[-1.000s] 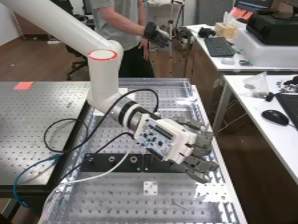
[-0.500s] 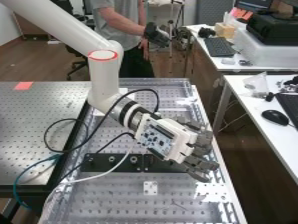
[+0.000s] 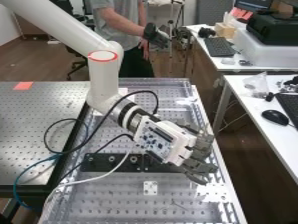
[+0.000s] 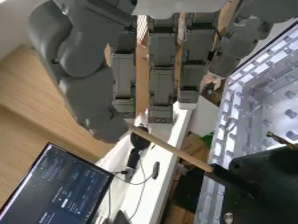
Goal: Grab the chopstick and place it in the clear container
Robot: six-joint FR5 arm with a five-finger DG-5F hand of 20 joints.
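In the high view the hand (image 3: 197,159) is above the right side of the bench, fingers extended and slightly bent. In the wrist view the hand (image 4: 161,82) has straight fingers, with the thumb to one side. A thin wooden chopstick (image 4: 169,149) slants between the thumb's tip and a black piece; its near end lies close to the thumb tip, and whether they touch I cannot tell. The clear container (image 4: 229,112) has ribbed transparent walls beside the fingers; in the high view its clear wall (image 3: 229,197) runs along the bench's right edge.
A black block (image 4: 266,187) stands close by the container, near a twisted brown rod (image 4: 283,141). A black plate (image 3: 110,162) lies across the perforated bench (image 3: 113,200), with cables looping over it. To the right is a white desk (image 3: 256,132) with a mouse (image 3: 274,117).
My hand has tilted slightly, its fingers shifting a little down and left, and the board on its back has turned with it. The upper arm looks unchanged.
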